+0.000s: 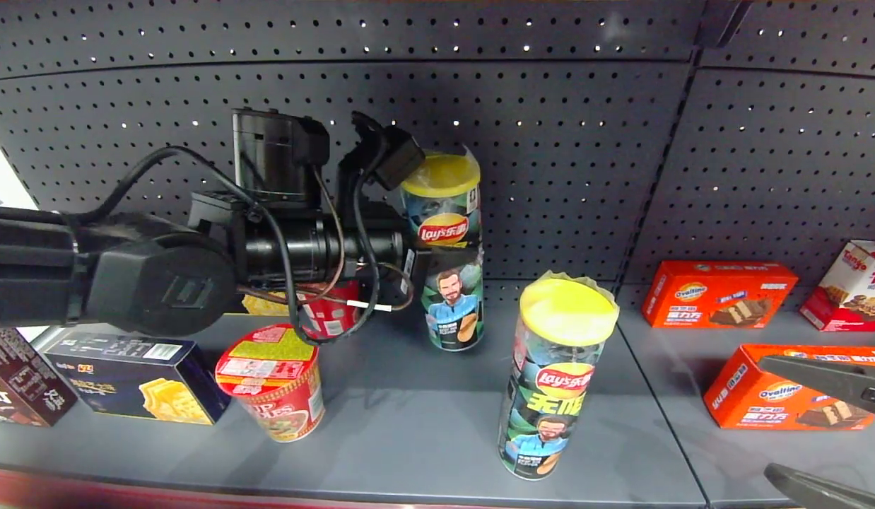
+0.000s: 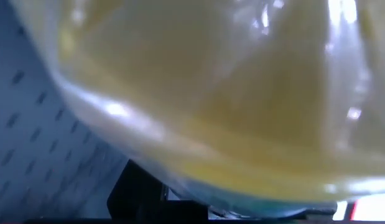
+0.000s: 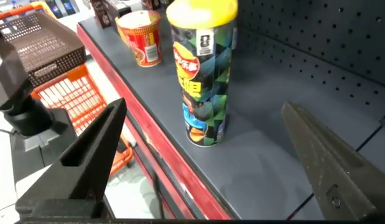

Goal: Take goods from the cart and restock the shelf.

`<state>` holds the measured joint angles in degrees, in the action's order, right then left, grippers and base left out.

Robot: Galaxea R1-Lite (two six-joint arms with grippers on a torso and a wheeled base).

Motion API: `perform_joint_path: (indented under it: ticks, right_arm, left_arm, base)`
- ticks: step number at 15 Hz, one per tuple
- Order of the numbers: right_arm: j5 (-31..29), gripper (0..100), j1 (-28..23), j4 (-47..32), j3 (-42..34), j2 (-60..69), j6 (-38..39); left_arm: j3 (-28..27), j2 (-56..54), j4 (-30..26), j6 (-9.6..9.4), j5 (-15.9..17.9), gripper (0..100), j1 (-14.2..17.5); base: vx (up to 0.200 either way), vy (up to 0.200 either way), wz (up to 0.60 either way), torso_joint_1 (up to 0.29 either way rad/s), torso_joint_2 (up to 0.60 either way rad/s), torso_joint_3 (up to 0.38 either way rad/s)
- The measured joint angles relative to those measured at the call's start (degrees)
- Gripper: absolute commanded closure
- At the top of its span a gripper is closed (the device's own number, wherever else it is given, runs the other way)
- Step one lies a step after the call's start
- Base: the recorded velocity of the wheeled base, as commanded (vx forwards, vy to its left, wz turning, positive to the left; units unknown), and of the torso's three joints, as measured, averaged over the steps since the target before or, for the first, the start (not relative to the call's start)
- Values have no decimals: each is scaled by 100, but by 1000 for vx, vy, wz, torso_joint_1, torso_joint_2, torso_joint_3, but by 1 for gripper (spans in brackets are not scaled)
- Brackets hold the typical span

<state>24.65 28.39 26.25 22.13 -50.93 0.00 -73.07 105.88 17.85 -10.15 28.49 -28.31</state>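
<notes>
At the far left of the grey shelf (image 1: 409,431) lay a brown box (image 1: 17,385) and then a dark blue cracker box (image 1: 137,378), both flat near the front edge. Just right of them stood a cup of noodles (image 1: 271,382). Behind it, partly hidden by the left arm, were a second red cup (image 1: 330,318) and a yellow pack (image 1: 262,304). That made two boxes and two cups on this side.

The left arm crossed above them. The left gripper (image 1: 425,258) met the rear chip can (image 1: 448,212) about halfway up. One dark finger lay across the can's front, so the jaws were closed on it. This can was held upright with its base above the shelf, near the pegboard back (image 1: 586,141). A yellow glossy surface (image 2: 211,93) sat pressed close to the left wrist camera.

There were two chip cans. The front chip can (image 1: 554,382) stood upright and free, nearer the shelf's edge and right of the held one, well apart from it. From the right wrist it rose beyond the two open jaws, untouched, with an orange wire basket (image 3: 61,102) below the shelf edge.

Farther right lay two orange boxes, the rear orange box (image 1: 717,293) and the front orange box (image 1: 741,396), then one wafer box (image 1: 858,286). The right gripper (image 1: 764,417) hung low over the front orange box, jaws spread wide and holding nothing.
</notes>
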Motion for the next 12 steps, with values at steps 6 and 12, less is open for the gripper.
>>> perform_joint_path:
  ticks: [6,12]
  right_arm:
    - [26,0,-78,0,-52,166,134]
    - [69,0,-83,-4,-179,195,133]
  left_arm:
    - [-601,761,27,-71,463,100,108]
    - [-1259,1218,-729,-555,474,100,246]
  base:
    - [0,0,0,0,0,0]
    - [0,0,0,0,0,0]
